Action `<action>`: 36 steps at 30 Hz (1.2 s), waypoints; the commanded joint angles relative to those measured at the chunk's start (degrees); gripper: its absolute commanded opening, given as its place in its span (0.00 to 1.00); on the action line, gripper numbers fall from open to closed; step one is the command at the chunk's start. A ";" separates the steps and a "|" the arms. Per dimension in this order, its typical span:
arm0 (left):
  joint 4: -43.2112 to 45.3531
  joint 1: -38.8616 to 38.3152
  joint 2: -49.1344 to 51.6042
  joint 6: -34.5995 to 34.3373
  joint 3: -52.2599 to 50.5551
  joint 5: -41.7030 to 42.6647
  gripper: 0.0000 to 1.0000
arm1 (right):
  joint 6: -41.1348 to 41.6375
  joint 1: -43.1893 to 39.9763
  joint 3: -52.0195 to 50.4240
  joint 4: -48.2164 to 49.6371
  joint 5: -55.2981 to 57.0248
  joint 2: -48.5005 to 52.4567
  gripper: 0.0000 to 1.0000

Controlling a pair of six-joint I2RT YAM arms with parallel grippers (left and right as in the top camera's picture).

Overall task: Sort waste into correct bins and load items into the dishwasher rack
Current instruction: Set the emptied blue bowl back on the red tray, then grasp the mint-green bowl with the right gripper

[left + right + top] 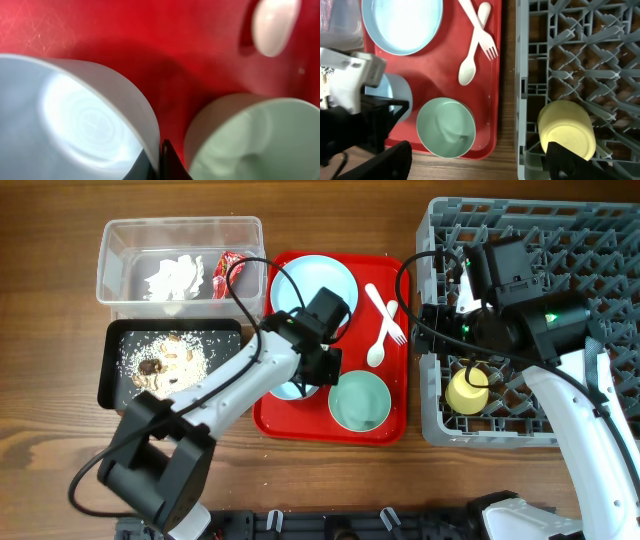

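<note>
The pale blue bowl sits upright on the red serving tray, just beside the pale green bowl and apart from it by a narrow strip of red. The left claw is right over its rim. In the left wrist view one dark finger lies against the outside of the wall, with a dark shape just inside, so the claw straddles the rim. Whether it presses on the wall I cannot tell. The bowl looks like thin moulded plastic, so it is probably light and stiff, with a glossy skin that could slide between smooth pads. The rim is the sensible hold, one finger in and one out, taken deep enough that the bowl does not swing. It looks empty, so tilting it should cost nothing. The neighbouring bowl is close enough to be nudged on lifting. The right claw is spread wide over the dishwasher rack, where the yellow cup lies beside one finger. Rack and tray both rest on the wooden bench.
</note>
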 commanded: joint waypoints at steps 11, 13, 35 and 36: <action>-2.78 2.47 0.17 -5.18 4.15 -3.63 0.47 | -0.74 2.99 -2.64 1.95 -3.78 4.74 0.88; -5.11 3.85 -1.25 -5.14 6.78 -3.65 0.50 | -1.01 3.78 -3.37 2.99 -4.96 5.68 0.87; -13.68 27.91 -17.92 -4.74 15.17 -3.45 0.89 | -5.18 11.63 -20.26 22.82 -0.96 21.90 0.67; -13.68 27.98 -17.92 -4.74 15.17 -3.48 0.95 | -5.27 11.61 -21.20 24.00 -1.05 22.32 0.64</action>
